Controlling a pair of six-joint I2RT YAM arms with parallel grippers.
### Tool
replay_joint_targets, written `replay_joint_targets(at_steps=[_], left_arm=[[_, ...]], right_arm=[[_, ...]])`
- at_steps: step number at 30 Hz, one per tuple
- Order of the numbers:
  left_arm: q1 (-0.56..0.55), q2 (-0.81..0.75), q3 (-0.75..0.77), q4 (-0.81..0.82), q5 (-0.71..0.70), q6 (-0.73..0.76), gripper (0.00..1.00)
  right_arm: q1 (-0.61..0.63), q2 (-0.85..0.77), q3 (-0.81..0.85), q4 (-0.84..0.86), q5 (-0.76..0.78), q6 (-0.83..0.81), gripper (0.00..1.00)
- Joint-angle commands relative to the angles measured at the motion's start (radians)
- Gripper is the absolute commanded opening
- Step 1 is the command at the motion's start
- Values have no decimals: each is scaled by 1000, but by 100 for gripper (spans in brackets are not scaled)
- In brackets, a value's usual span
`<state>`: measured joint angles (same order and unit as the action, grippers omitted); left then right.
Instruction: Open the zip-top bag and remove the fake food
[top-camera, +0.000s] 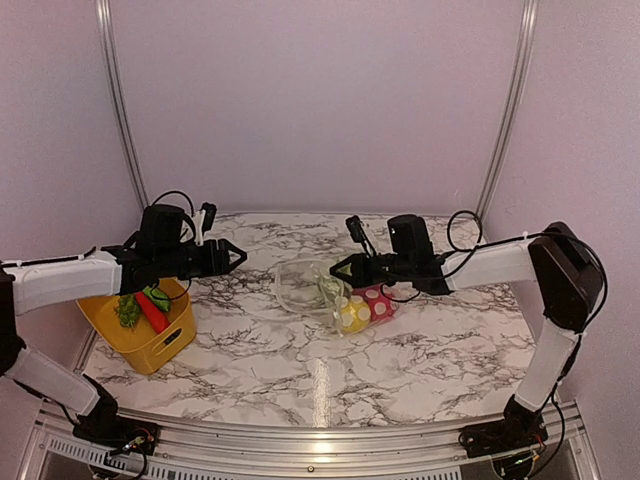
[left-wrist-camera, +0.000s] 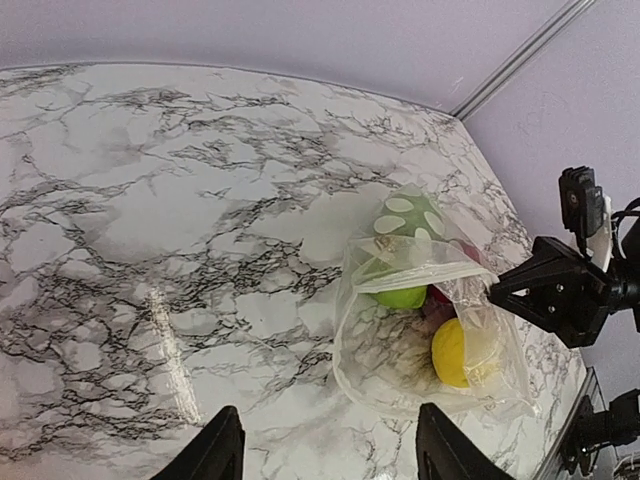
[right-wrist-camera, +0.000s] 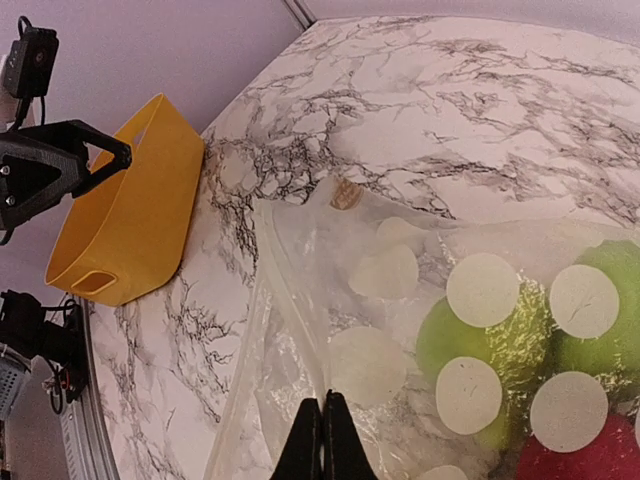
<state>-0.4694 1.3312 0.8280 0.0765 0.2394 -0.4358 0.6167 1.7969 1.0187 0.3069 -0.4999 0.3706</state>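
The zip-top bag (top-camera: 312, 287) lies mid-table, clear with pale dots, its mouth gaping toward the left. Inside it fake food shows: a green piece (left-wrist-camera: 405, 297), a yellow piece (left-wrist-camera: 450, 352) and a red one (right-wrist-camera: 590, 455). My right gripper (top-camera: 338, 268) is shut, pinching the bag's upper sheet near the mouth; the wrist view shows its tips (right-wrist-camera: 322, 440) closed on the plastic. My left gripper (top-camera: 232, 257) hangs open and empty, left of the bag and apart from it; in its wrist view (left-wrist-camera: 330, 455) the bag (left-wrist-camera: 430, 330) lies ahead.
A yellow basket (top-camera: 140, 330) stands at the table's left edge under the left arm, holding a green leafy toy (top-camera: 127, 310) and a red one (top-camera: 152, 312). In the right wrist view, the basket (right-wrist-camera: 130, 220) is left of the bag.
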Motion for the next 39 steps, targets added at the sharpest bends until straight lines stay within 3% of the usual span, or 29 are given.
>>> replay_joint_targets(at_steps=[1,11,22,29,39], left_arm=[[-98,150,43,260,32,-63,58],[-204,485,210,444,88,-169,45],[-225,697,331,483,114,-233,43],[-229,765,355,534,136,-269,54],[-258,871,460,467,111,-226,73]], right_arm=[[1,-43,56,16,-15,13,0],[25,-70,90,-8,-18,10,0],[93,-71,166,-23,-24,13,0],[104,-62,179,-18,-24,18,0],[92,-65,107,-16,41,19,0]])
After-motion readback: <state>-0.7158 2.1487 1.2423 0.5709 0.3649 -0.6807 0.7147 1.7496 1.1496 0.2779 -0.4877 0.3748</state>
